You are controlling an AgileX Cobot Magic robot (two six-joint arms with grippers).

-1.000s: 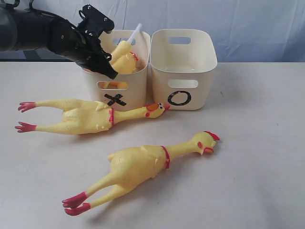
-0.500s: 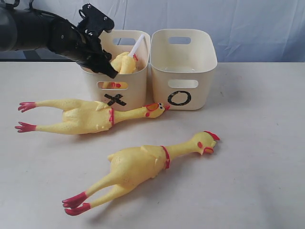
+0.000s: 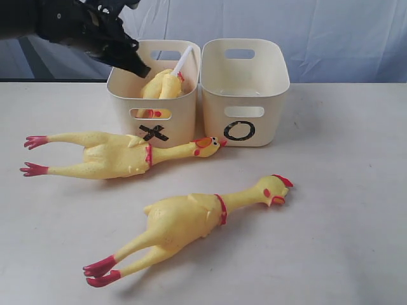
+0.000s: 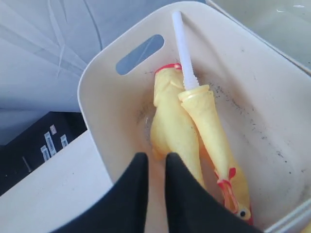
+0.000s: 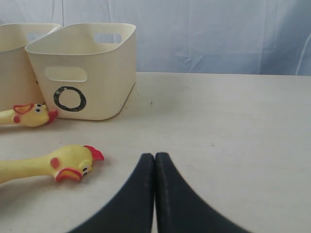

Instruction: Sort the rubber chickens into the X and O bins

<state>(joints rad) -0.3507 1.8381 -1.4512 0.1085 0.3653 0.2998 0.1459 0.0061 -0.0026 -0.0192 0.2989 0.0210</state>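
Note:
Two rubber chickens lie in the X bin (image 3: 184, 121): one with a white tube (image 4: 182, 48) sticking up from it (image 4: 206, 121), and a second chicken (image 4: 170, 126) beside it. My left gripper (image 3: 140, 68) hovers above that bin's back left corner. In the left wrist view it (image 4: 153, 158) is slightly open with nothing between the fingers. A third chicken (image 3: 114, 154) lies on the table in front of the X bin, and a fourth chicken (image 3: 197, 219) lies nearer the front. The O bin (image 3: 267, 95) looks empty. My right gripper (image 5: 154, 156) is shut above bare table and is out of the exterior view.
The two bins stand side by side at the back of the beige table (image 3: 343, 190). A blue-grey cloth backdrop (image 3: 343, 32) hangs behind them. The fourth chicken's head (image 5: 68, 162) lies a little way from my right gripper.
My left gripper has risen. The chicken with the tube has settled lower in the bin.

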